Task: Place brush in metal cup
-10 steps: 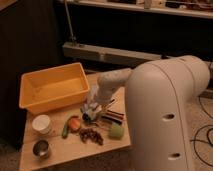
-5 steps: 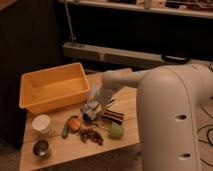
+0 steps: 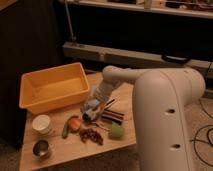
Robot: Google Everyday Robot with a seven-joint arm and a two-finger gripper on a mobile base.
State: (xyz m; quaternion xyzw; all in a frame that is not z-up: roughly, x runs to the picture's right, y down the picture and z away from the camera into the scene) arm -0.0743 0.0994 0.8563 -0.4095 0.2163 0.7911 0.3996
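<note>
My gripper [image 3: 91, 109] reaches down to the middle of the small wooden table [image 3: 60, 157], just right of the yellow bin. The brush [image 3: 87, 117], whitish with a dark round end, shows right at the gripper's tip; I cannot tell whether it is held or only touched. The metal cup [image 3: 41, 148], short, shiny grey and dark inside, stands upright at the table's front left corner, well left of and nearer than the gripper.
A yellow bin [image 3: 52, 87] fills the table's back left. A white round container [image 3: 41, 123] stands behind the cup. An orange and green vegetable [image 3: 71, 125], a brown knobbly cluster [image 3: 91, 135], a green lump [image 3: 116, 131] and a dark striped block [image 3: 114, 116] lie around the gripper. My white arm [image 3: 165, 115] covers the right side.
The arm's large body has swung a little to the right. The gripper has stayed low over the table's middle, by the brush.
</note>
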